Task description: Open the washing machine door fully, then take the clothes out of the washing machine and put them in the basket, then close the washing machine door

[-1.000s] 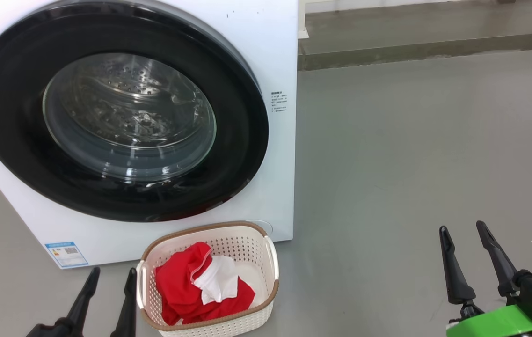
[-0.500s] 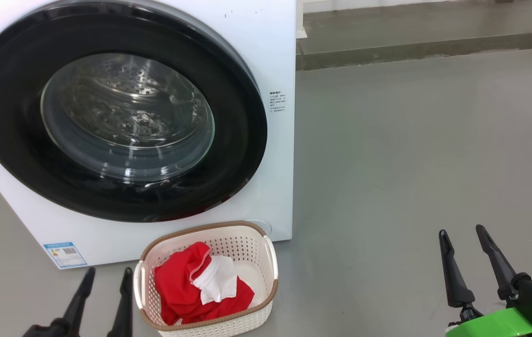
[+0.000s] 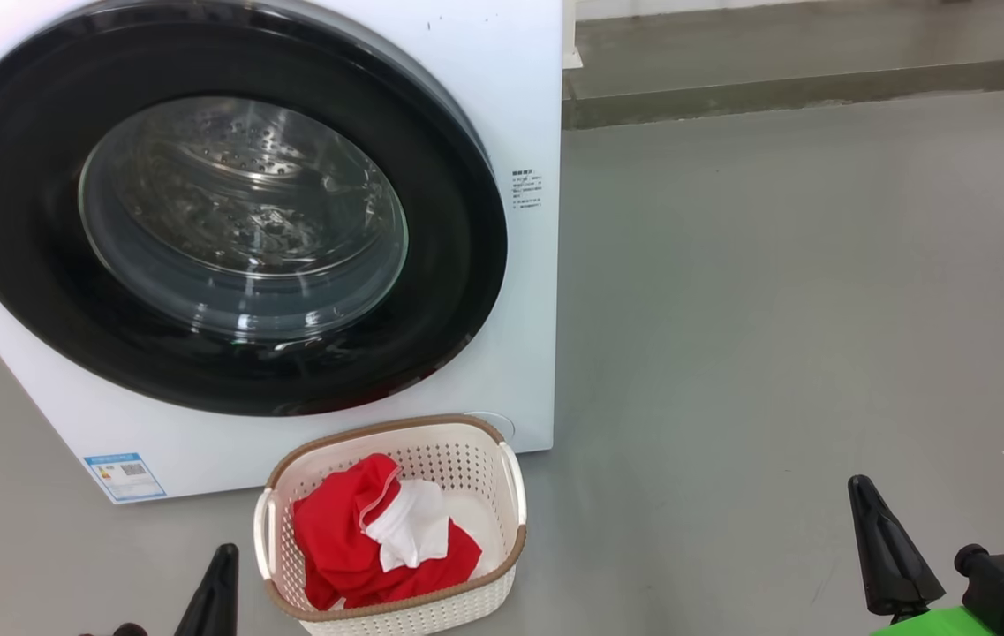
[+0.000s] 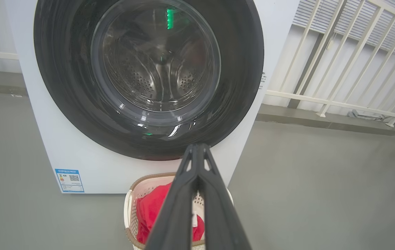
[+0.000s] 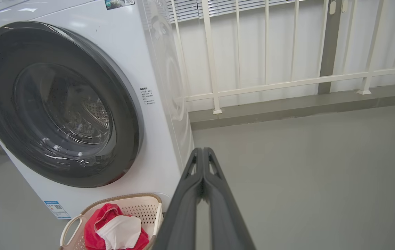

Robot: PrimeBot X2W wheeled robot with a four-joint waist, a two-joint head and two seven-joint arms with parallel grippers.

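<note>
Smooth grey floor [image 3: 775, 309] is seen all round, bounded at the back by a low concrete kerb [image 3: 775, 88], on which a white barred railing [image 5: 266, 86] is fixed against a pale wall. On this floor the white washing machine [image 3: 519, 88] is stood. Its door [image 3: 449, 265] is shut flush against the front, and the perforated steel drum [image 3: 237, 203] is seen through the glass.

The basket [image 3: 502, 565] is set on the floor just before the machine's lower right corner, and the red and white clothes [image 3: 334, 539] are heaped inside it. The left gripper [image 4: 197, 147] is clenched with its fingertips pressed together and nothing between them. In the head view one of its fingers is seen just beside the basket's near left corner, and in the left wrist view the basket is partly hidden behind the fingers. The right gripper [image 5: 202, 150] is likewise closed and empty, and is held over bare floor well apart from the basket, to its right.

A blue label [image 3: 124, 475] bearing a QR code is stuck at the machine's lower left corner. A small block of print [image 3: 526, 190] is placed to the right of the door, and a sticker [image 5: 119, 3] is cut off at the top of the right wrist view. None of this writing can be read.
</note>
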